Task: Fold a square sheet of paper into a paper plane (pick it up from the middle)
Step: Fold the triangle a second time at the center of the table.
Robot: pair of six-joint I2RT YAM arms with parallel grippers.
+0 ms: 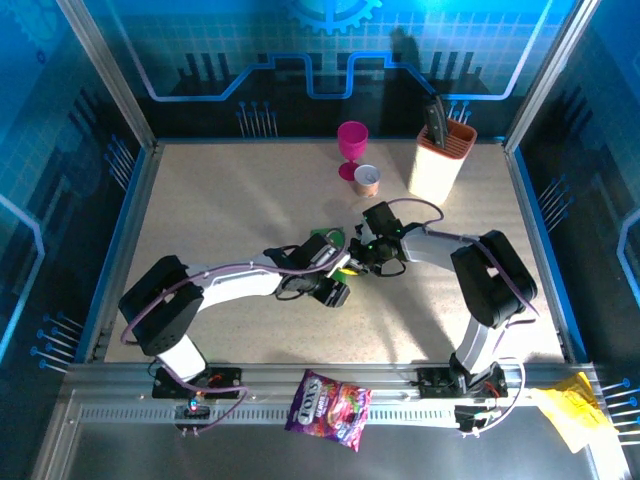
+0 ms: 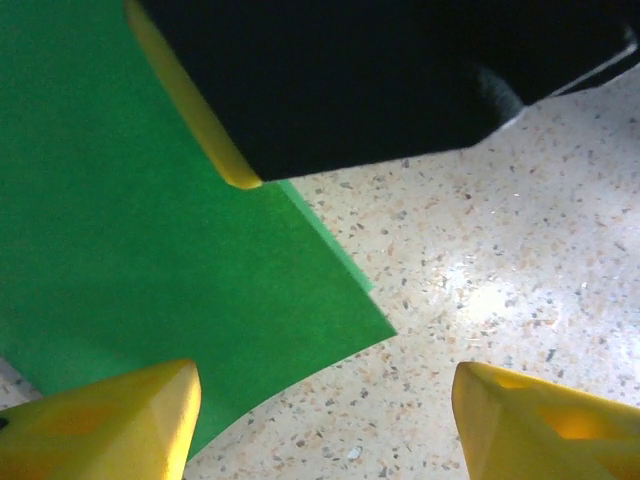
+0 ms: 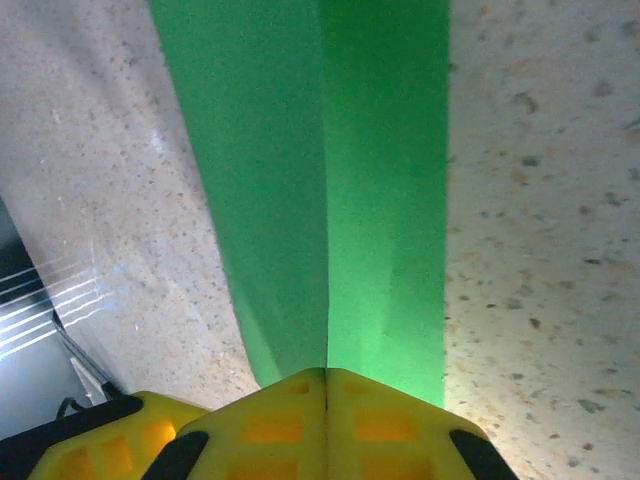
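Your right gripper [image 3: 325, 378] was shut tight on the square sheet of paper [image 3: 330, 180], pinching it at the near end of a centre crease. The green paper, already folded into a narrow strip, ran straight away from those fingertips, so its long axis lay in line with the gripper, just above the speckled tabletop [image 3: 540, 200].

Your left gripper [image 2: 325, 430] stood with its jaws apart and nothing between them. From that wrist the paper lay up and to the left, with one free corner jutting right toward the gap between the yellow fingertips [image 2: 120, 420]. The paper's lower edge passed just beside the left-hand fingertip; I could not tell whether they touched. Any grab with the left arm would, in my judgement, have depended on shifting left onto the paper rather than straight ahead.

From above, both arms met at the table's middle, well clear of the knife block [image 1: 440, 155]. The purple snack bag [image 1: 328, 405] carried printed lettering, but it was too small to read.
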